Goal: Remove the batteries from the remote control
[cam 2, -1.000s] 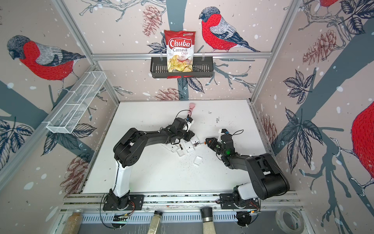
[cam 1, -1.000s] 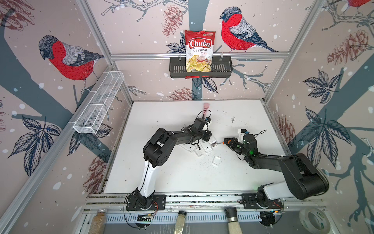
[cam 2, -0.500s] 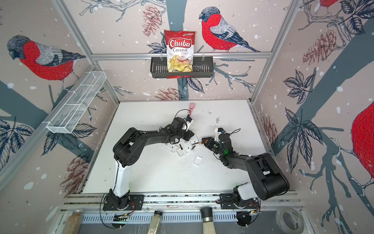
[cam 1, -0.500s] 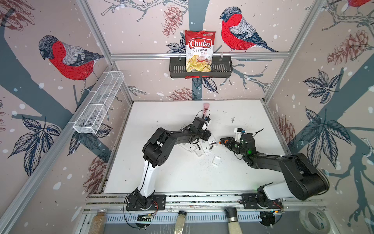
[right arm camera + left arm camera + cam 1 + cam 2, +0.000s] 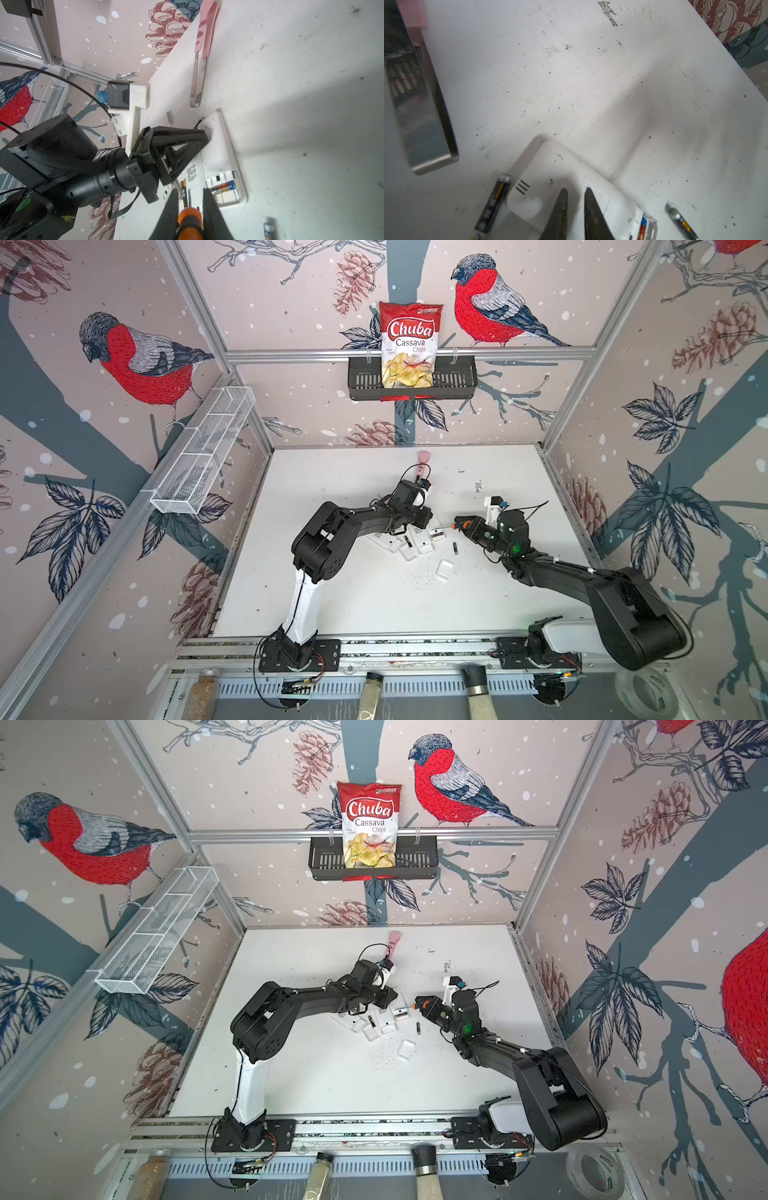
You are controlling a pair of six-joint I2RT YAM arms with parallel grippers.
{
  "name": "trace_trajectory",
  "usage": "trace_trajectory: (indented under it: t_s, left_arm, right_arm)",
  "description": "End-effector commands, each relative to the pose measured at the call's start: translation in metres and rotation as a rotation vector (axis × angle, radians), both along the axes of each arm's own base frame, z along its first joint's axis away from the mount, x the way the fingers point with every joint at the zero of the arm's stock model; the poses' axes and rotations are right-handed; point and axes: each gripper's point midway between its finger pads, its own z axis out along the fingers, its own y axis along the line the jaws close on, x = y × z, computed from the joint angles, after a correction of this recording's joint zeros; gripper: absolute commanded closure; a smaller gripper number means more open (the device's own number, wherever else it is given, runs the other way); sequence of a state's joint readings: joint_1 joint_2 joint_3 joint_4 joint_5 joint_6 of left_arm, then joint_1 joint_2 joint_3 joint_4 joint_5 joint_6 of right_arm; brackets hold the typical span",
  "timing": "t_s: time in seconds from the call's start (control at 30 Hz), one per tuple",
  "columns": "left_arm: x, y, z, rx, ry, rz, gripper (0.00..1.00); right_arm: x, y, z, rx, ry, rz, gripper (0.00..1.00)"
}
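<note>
Right wrist view: we are looking along the right gripper (image 5: 190,190), whose jaws are pinching the orange-and-black handle of a screwdriver (image 5: 190,220). Ahead of it, near the middle of the table (image 5: 301,104), the white remote control (image 5: 220,149) is lying back-up with its cover off. A seated battery (image 5: 223,185) with a blue-and-red label is occupying one slot of the open compartment, and the slot beside it is showing empty.

The left gripper (image 5: 204,135) is pressing its tips on the end of the remote control away from the compartment. In the left wrist view its jaws are standing slightly apart, with nothing between them. A loose battery (image 5: 183,193) is lying just left of the remote control, and in a top view a second loose battery (image 5: 455,548) is lying on bare table to its right.

We are judging that the levering-out of the last cell is in hand. The next move is calling for the screwdriver tip to be lowered to one end of the seated battery and tilted under it, while the left gripper is holding the remote control flat.
</note>
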State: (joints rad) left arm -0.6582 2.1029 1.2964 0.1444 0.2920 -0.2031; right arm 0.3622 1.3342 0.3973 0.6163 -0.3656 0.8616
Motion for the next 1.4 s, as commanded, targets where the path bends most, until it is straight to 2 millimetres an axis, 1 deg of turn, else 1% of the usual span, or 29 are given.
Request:
trace_trajectory:
  t_s: [0.0, 0.1, 0.2, 0.37, 0.6, 0.7, 0.93, 1.13, 1.37]
  left_arm:
    - [-0.012, 0.013, -0.018, 0.070, 0.078, 0.008, 0.82]
    - [-0.011, 0.013, -0.017, 0.073, 0.074, 0.012, 0.82]
    - [-0.011, 0.013, -0.017, 0.072, 0.072, 0.011, 0.82]
    - [-0.012, 0.014, -0.018, 0.071, 0.076, 0.013, 0.82]
    - [-0.013, 0.015, -0.021, 0.072, 0.081, 0.012, 0.82]
    - [-0.014, 0.014, -0.023, 0.071, 0.084, 0.011, 0.82]
    - [-0.015, 0.015, -0.026, 0.069, 0.091, 0.009, 0.82]
    - [-0.015, 0.015, -0.025, 0.070, 0.088, 0.009, 0.82]
    - [-0.014, 0.017, -0.024, 0.070, 0.087, 0.011, 0.82]
  right_arm:
    - [0.001, -0.008, -0.004, -0.044, 0.004, -0.010, 1.00]
    - [-0.002, -0.012, -0.013, -0.064, 0.020, -0.018, 1.00]
    - [-0.003, -0.012, -0.023, -0.063, 0.039, -0.015, 1.00]
    - [-0.002, -0.011, -0.033, -0.061, 0.065, -0.013, 1.00]
    - [0.001, -0.016, -0.046, -0.062, 0.090, -0.051, 1.00]
    - [0.003, -0.020, -0.046, -0.020, 0.089, -0.080, 1.00]
    - [0.004, -0.023, -0.040, 0.090, 0.068, -0.107, 1.00]
    - [0.005, -0.029, -0.041, 0.191, 0.074, -0.119, 1.00]
    - [0.008, -0.023, -0.045, 0.195, 0.081, -0.100, 1.00]
